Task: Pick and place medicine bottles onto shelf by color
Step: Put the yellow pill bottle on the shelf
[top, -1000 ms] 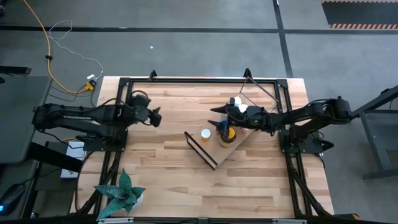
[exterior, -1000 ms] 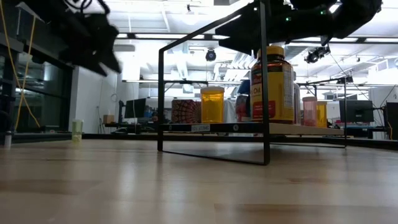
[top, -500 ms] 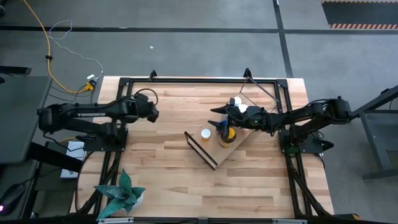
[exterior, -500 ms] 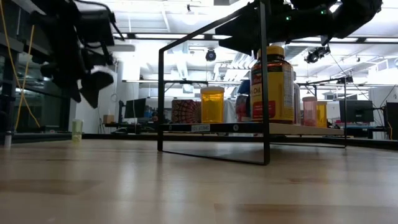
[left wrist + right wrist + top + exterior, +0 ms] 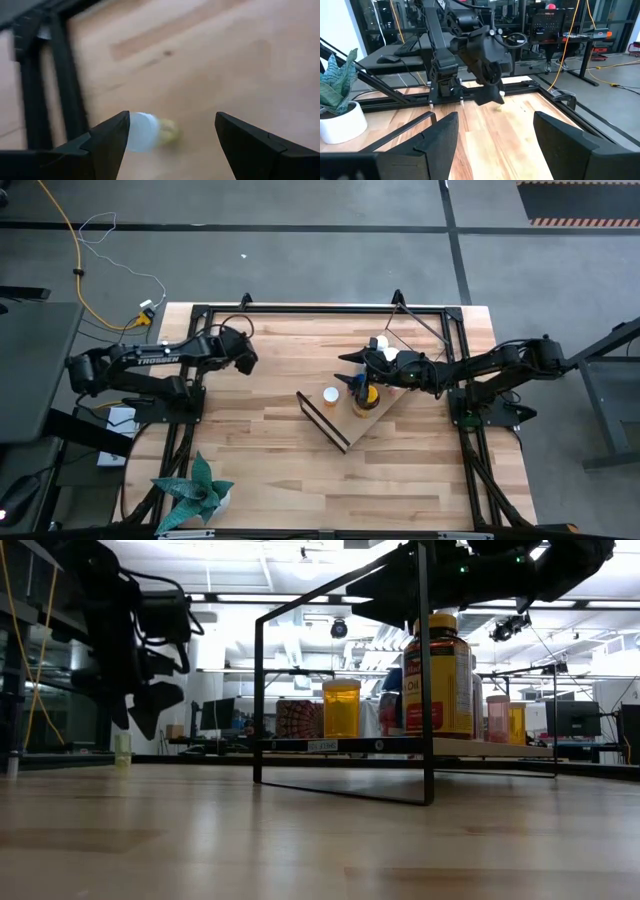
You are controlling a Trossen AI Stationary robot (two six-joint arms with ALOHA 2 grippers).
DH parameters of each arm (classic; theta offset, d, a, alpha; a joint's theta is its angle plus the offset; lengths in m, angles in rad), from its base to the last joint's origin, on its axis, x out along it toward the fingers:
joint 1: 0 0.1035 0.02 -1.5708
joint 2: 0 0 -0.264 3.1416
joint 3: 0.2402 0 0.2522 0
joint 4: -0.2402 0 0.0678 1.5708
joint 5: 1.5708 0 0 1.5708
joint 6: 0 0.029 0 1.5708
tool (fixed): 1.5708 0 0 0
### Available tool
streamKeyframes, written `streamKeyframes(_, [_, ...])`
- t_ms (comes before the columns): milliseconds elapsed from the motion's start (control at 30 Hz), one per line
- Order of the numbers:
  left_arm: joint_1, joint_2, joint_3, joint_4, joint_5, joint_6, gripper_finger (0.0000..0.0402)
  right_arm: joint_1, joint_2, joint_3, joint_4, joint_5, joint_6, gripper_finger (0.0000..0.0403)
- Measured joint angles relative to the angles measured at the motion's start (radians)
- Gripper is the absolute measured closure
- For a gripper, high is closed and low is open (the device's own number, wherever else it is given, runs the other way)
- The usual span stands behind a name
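My left gripper [image 5: 247, 361] hangs open over the table's far left, tipped downward. Below and ahead of its fingers is a small yellowish bottle with a white cap [image 5: 149, 137], blurred in the left wrist view; it also shows far off as the small bottle [image 5: 123, 748] on the table. The shelf [image 5: 340, 423] stands at mid-table and carries several bottles: a white-capped one [image 5: 330, 394], an amber one with a yellow cap [image 5: 368, 396], and white ones [image 5: 386, 348]. My right gripper [image 5: 346, 370] stands open and level above the shelf, holding nothing.
A black frame [image 5: 320, 309] runs along the table's far edge and sides, close to my left gripper. A potted plant [image 5: 195, 488] stands at the near left corner. Bare wood [image 5: 260, 450] lies between the shelf and the left side.
My left gripper has come down toward the table and drawn back a little toward the left side. It has tipped from nearly level to pointing steeply down, and stays open. My right gripper and the bottles on the shelf have kept still.
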Motion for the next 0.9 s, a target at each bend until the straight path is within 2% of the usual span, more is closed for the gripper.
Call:
streamKeyframes(100, [0.023, 0.0, 0.0, -0.001, -0.06, 0.0, 0.0119, 0.0, 0.0, 0.0, -0.001, 0.0, -0.001, 0.0153])
streamKeyframes(233, [0.033, 0.0, 0.0, -0.001, -0.069, 0.0, 0.0119, 0.0, 0.0, 0.0, -0.005, 0.0, -0.001, 0.0153])
streamKeyframes(500, [0.033, 0.0, 0.0, -0.003, 0.009, 0.001, 0.0119, 0.0, 0.0, 0.0, -0.005, 0.0, 0.0, 0.0153])
streamKeyframes(900, [0.032, 0.0, -0.001, -0.032, 0.035, 0.0, 0.0119, 0.0, 0.0, 0.0, -0.015, 0.0, 0.003, 0.0153])
